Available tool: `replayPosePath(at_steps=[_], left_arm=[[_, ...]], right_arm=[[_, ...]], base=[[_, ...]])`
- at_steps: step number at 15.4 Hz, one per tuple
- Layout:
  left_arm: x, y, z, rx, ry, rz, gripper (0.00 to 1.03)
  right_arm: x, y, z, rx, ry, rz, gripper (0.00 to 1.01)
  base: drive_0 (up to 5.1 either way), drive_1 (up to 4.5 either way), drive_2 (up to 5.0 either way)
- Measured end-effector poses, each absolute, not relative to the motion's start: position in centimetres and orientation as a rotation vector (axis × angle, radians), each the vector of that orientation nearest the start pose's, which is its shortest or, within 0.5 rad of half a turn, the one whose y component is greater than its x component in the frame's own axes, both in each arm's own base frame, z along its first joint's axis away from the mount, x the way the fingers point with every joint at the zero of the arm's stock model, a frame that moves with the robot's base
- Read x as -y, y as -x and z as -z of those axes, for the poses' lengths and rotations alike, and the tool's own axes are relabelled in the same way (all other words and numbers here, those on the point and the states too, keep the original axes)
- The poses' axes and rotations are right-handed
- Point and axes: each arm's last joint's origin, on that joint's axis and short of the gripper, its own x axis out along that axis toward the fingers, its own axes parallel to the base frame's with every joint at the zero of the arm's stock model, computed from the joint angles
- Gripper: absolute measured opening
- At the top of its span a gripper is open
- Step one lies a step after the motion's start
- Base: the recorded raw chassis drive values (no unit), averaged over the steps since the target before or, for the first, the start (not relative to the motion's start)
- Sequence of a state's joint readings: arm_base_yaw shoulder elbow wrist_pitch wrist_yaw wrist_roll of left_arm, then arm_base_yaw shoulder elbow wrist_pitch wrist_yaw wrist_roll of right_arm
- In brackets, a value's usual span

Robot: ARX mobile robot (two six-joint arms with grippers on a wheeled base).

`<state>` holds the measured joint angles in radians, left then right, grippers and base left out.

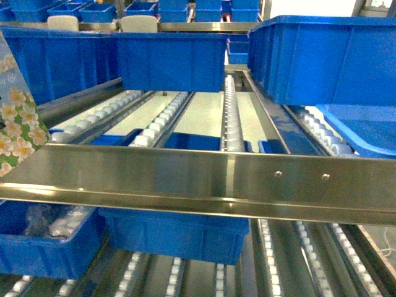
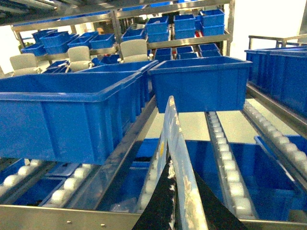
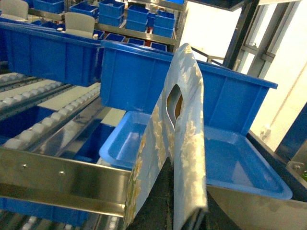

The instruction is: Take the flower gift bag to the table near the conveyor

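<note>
Both grippers appeared to be carrying bags, so the transport step seemed in hand; next, a judgement, the load must clear the conveyor point(image 1: 229, 117) and reach the table, which no view showed. The left gripper point(image 2: 175, 211) was clamped on a thin pale bag point(image 2: 175, 143) seen edge-on. The right gripper point(image 3: 180, 211) pinched a flower gift bag point(image 3: 184, 120) above a blue tray point(image 3: 230, 163). The head view showed a floral bag point(image 1: 18, 124) at its left edge, with no grippers visible.

The flower gift bag point(image 1: 17, 124) is showing white-and-yellow blossoms on green, the bins point(image 1: 172, 60) are gleaming blue, and the conveyor point(image 1: 158, 124) rollers are showing white.
</note>
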<state>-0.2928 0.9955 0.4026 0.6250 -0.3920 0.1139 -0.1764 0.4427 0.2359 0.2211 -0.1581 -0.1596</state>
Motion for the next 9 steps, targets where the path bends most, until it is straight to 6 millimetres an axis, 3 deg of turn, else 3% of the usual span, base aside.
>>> replayPosePath(at_steps=[9], left_arm=[[4.93, -20.19, -24.04, 0.02, -0.105, -0.101, 0.02]], right_arm=[[1.83, -12.87, -22.62, 0.011, 0.162, 0.019, 0.02]], base=[[-4.8, 1.23, 3.6]])
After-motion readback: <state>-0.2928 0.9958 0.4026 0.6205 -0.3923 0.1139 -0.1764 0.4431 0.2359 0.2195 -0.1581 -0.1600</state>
